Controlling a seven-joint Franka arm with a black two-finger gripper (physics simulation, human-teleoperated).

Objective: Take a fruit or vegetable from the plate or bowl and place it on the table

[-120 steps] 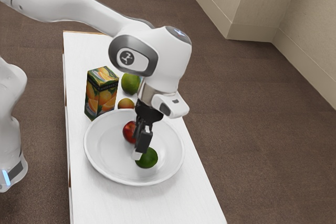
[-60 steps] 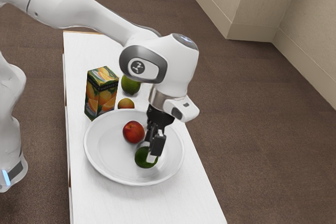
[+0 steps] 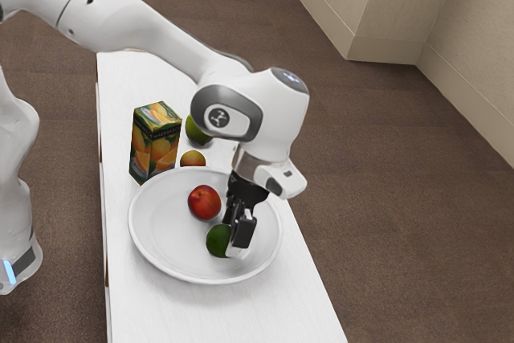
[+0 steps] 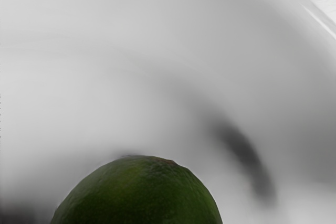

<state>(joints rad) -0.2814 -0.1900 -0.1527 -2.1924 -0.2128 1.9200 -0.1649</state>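
My gripper (image 3: pixel 234 248) is low inside the white plate (image 3: pixel 165 259), against or just beside the green lime (image 3: pixel 218 240), and covers part of its side toward the exterior view's right. Whether it grips the lime cannot be made out. A red apple (image 3: pixel 205 202) lies in the same plate, a little apart from the lime. In the wrist view the lime (image 4: pixel 139 195) is large at the lower edge, just under my hand, with the pale plate (image 4: pixel 105 77) around it and dark shadows on either side.
Beyond the plate on the white table (image 3: pixel 148 315) stand a juice carton (image 3: pixel 155 144), a small orange-yellow fruit (image 3: pixel 193 159) and a green fruit (image 3: pixel 197 129). The plate's raised rim (image 3: pixel 132 238) surrounds the lime and apple.
My hand has moved toward the exterior view's right and then lower beside the lime, uncovering the apple. The lime and apple lie where they were.
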